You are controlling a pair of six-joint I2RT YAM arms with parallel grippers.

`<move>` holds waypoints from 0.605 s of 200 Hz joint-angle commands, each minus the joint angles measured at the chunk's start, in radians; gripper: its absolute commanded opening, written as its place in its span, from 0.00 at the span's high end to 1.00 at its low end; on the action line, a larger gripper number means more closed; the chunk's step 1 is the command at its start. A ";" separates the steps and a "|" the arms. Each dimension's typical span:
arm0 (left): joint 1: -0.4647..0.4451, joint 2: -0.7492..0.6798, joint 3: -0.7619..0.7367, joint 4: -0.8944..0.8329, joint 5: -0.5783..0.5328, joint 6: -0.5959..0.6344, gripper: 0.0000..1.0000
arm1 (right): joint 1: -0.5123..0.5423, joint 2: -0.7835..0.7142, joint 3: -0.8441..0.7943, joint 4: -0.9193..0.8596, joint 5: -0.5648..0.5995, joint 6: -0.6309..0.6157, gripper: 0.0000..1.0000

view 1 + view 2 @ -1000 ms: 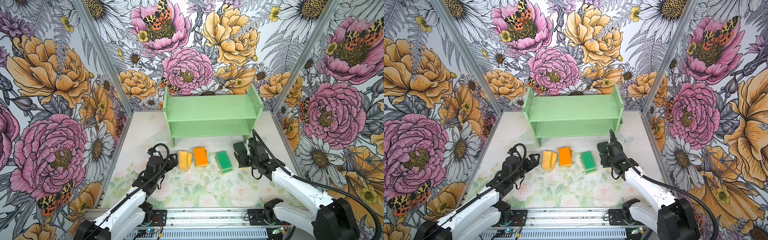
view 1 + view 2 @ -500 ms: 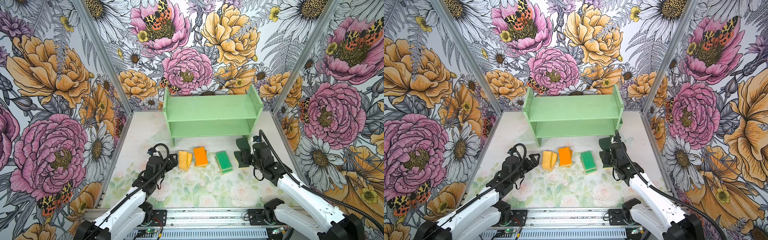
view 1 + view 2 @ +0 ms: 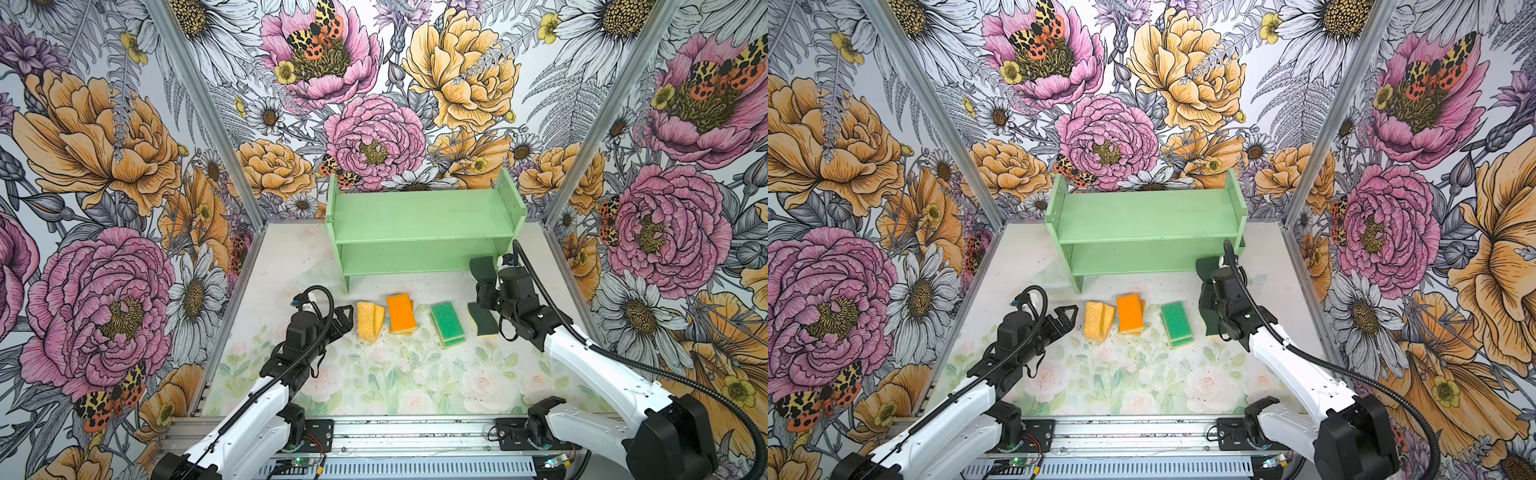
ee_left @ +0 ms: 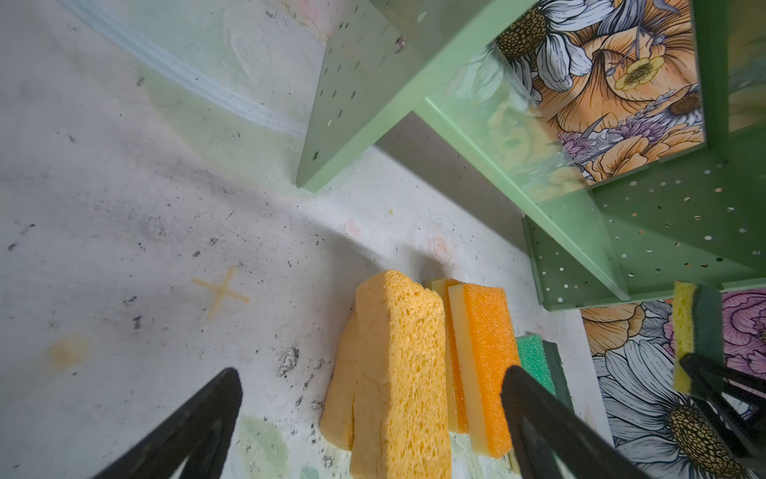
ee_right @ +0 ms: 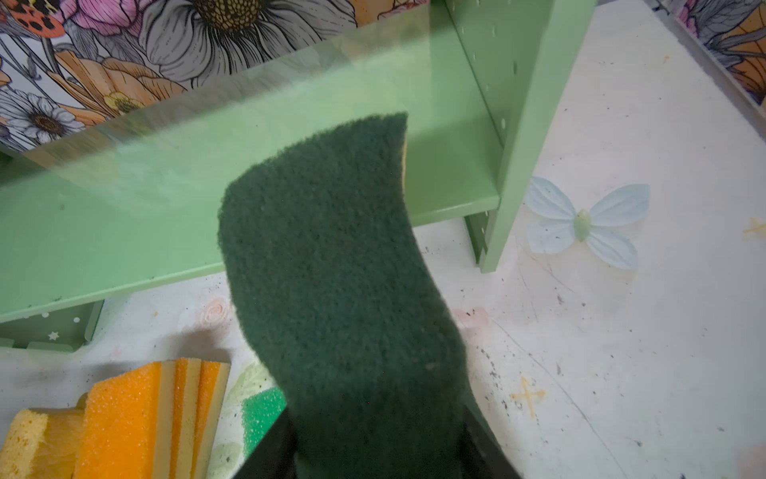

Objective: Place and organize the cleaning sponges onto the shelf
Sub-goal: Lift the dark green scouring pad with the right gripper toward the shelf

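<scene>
Left tool (image 3: 345, 319): spread wide and gripping nothing. It is low over the counter (image 3: 374, 374), in front of the shelf (image 3: 419, 216) and left of its left leg, with the tips just beside the yellow sponges.
Yellow sponges (image 3: 369, 322): two porous ones, one leaning on the other, on the counter in front of the shelf's left leg.
Orange sponges (image 3: 401, 312): a fanned stack on yellow foam in front of the shelf, left of its middle, just beside the yellow pair. The right wrist view shows three orange layers.
Green sponges (image 3: 446, 320): two stacked a little askew, in front of the shelf and right of its middle, apart from the orange stack.
Lying dark green sponge (image 3: 482, 319): wavy, flat on the counter in front of the shelf's right end.
Lifted dark green sponge (image 5: 340, 269): off the counter, standing on end with its dark face to the wrist camera. It is just in front of the shelf's lower board near the right side panel. I cannot tell whether it touches the board.
Right tool (image 3: 486, 287): closed on the lower end of the lifted dark green sponge, just in front of the shelf's right leg.
</scene>
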 commanded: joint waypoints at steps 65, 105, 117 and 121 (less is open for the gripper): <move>0.056 -0.065 0.034 -0.084 0.278 0.054 0.01 | 0.021 0.132 0.095 0.167 0.068 0.024 0.49; 0.065 -0.064 0.074 -0.117 0.376 0.066 0.01 | 0.027 0.194 0.152 0.184 0.082 0.020 0.49; 0.067 -0.062 0.082 -0.134 0.377 0.088 0.01 | 0.028 0.208 0.153 0.210 0.087 0.026 0.49; 0.067 -0.061 0.085 -0.140 0.377 0.095 0.01 | 0.028 0.213 0.153 0.216 0.087 0.026 0.49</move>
